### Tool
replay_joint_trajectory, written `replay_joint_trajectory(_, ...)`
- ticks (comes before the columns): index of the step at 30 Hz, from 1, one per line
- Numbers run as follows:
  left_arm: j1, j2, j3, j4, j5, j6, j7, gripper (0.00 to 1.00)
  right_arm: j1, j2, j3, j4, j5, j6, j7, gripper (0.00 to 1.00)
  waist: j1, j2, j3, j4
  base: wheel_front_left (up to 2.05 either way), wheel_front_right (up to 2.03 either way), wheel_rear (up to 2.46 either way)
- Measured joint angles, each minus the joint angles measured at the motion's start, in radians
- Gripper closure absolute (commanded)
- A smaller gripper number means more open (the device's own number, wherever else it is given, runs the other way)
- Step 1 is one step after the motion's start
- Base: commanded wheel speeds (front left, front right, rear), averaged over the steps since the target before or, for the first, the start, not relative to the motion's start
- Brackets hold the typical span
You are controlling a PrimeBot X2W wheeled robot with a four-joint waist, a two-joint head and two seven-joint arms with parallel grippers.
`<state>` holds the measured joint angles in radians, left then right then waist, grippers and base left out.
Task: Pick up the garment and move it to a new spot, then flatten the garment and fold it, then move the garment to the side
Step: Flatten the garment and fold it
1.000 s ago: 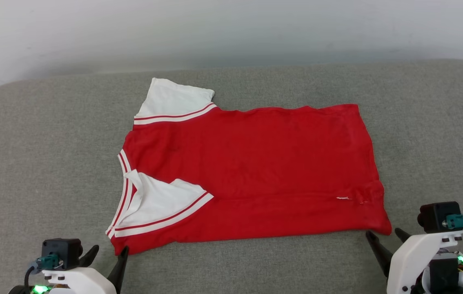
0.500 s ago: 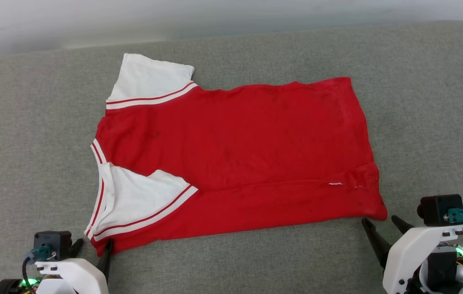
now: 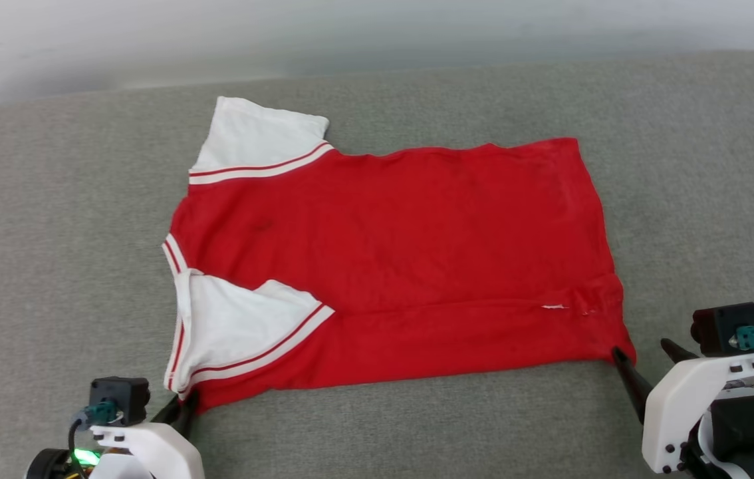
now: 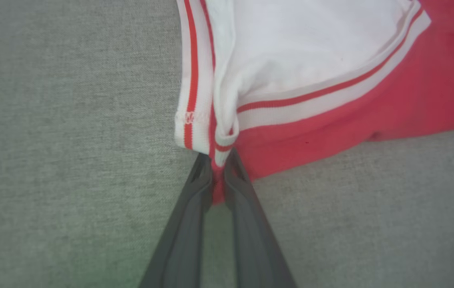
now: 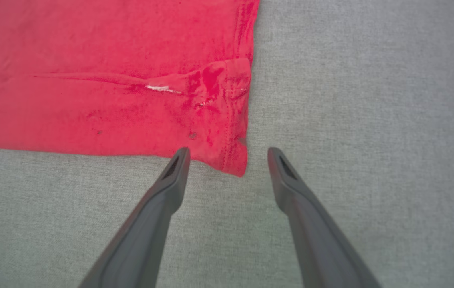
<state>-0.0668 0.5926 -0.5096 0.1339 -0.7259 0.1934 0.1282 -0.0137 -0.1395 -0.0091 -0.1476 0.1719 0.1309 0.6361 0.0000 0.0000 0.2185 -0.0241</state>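
Closest in, the left gripper (image 3: 182, 407) sits at the bottom left of the head view, and in the left wrist view its two dark fingers (image 4: 199, 188) are squeezed nearly together on the near left corner of the garment (image 3: 417, 253). A sliver of red cloth and a bit of striped trim are pinched between them, so that one's got a proper grab. Over on the other side, the right gripper (image 3: 641, 348) is spread wide, nothing held. In the right wrist view the shirt's near right hem corner (image 5: 237, 166) pokes into the gap between its fingers, and one fingertip (image 5: 181, 154) is right at the red edge, though I can't tell if it actually touches. The shirt itself lies flat and sideways in the middle of a grey fabric cushion (image 3: 51, 233), neck end toward the robot's left and hem toward its right. The near long side is folded over the body as a band, with a tiny white fleck (image 3: 555, 307) along the fold line close to the hem. The near white sleeve (image 3: 237, 326) is folded in on top of the red, its red and white trim running diagonally. Further back the red body is pretty smooth, then the far white sleeve (image 3: 260, 136) sticks out flat at the far left. Behind the cushion's rounded back edge is a pale wall (image 3: 350, 33).
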Motion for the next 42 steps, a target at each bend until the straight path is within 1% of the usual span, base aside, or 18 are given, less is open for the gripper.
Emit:
replay_joint_trajectory(3, 0.001, -0.007, 0.001, -0.025, 0.0, -0.001, -0.019, 1.0, -0.013, -0.004, -0.023, 0.024, -0.004, 0.0, 0.018, 0.0, 0.0, 0.0, -0.018, 0.019, 0.0, 0.0, 0.0)
replay_joint_trajectory(5, 0.003, -0.008, 0.008, -0.053, -0.004, -0.001, -0.035, 1.0, -0.021, -0.018, -0.029, 0.042, -0.018, 0.0, 0.021, 0.0, 0.0, 0.0, -0.026, 0.035, 0.0, 0.0, 0.0)
replay_joint_trajectory(8, 0.008, -0.003, 0.019, -0.103, -0.009, 0.001, -0.047, 1.0, -0.029, -0.017, -0.046, 0.085, -0.022, 0.0, 0.033, 0.0, 0.0, 0.0, -0.034, 0.059, 0.0, 0.0, 0.0)
replay_joint_trajectory(13, 0.018, 0.019, 0.021, -0.191, 0.002, 0.009, -0.048, 1.0, -0.044, -0.012, -0.069, 0.158, -0.035, 0.0, 0.058, 0.0, 0.0, 0.0, -0.027, 0.094, 0.0, 0.0, 0.0)
replay_joint_trajectory(15, 0.018, 0.012, 0.022, -0.22, -0.006, 0.002, -0.054, 1.0, -0.049, -0.011, -0.069, 0.185, -0.041, 0.0, 0.06, 0.0, 0.0, 0.0001, -0.018, 0.106, 0.0, 0.0, 0.0)
replay_joint_trajectory(24, 0.018, 0.009, 0.005, -0.223, -0.009, -0.015, -0.056, 1.0, -0.084, -0.004, -0.069, 0.256, -0.049, 0.0, 0.04, 0.0, 0.0, 0.0, 0.032, 0.138, 0.0, 0.0, 0.0)
replay_joint_trajectory(25, 0.018, 0.01, 0.003, -0.218, -0.008, -0.017, -0.055, 1.0, -0.086, -0.004, -0.07, 0.261, -0.049, 0.0, 0.036, 0.07, 0.0, 0.0, 0.034, 0.139, 0.0, 0.0, 0.0)
replay_joint_trajectory(26, 0.018, 0.011, 0.002, -0.213, -0.008, -0.017, -0.055, 1.0, -0.089, -0.004, -0.071, 0.266, -0.049, 0.0, 0.033, 0.5, -0.0001, 0.0, 0.036, 0.139, 0.0, 0.0, 0.0)
replay_joint_trajectory(27, 0.017, 0.013, 0.002, -0.206, -0.006, -0.017, -0.055, 1.0, -0.093, -0.005, -0.073, 0.272, -0.048, 0.0, 0.031, 0.72, -0.0001, 0.0, 0.036, 0.139, 0.0, 0.0, 0.0)
replay_joint_trajectory(28, 0.016, 0.016, 0.0, -0.199, -0.001, -0.017, -0.053, 1.0, -0.097, -0.005, -0.074, 0.276, -0.047, 0.0, 0.028, 1.0, 0.0, 0.0, 0.036, 0.138, 0.0, 0.0, 0.0)
replay_joint_trajectory(36, 0.03, 0.029, -0.012, -0.137, 0.0, -0.024, -0.052, 1.0, -0.095, -0.003, -0.078, 0.308, -0.009, 0.0, 0.02, 1.0, 0.0, 0.0, -0.019, 0.123, 0.0, 0.0, 0.0)
replay_joint_trajectory(42, 0.09, 0.05, -0.029, -0.124, -0.008, -0.024, -0.041, 1.0, -0.009, -0.028, -0.088, 0.259, 0.032, 0.001, 0.061, 1.0, 0.0, 0.0, -0.086, 0.11, 0.0, 0.0, 0.0)
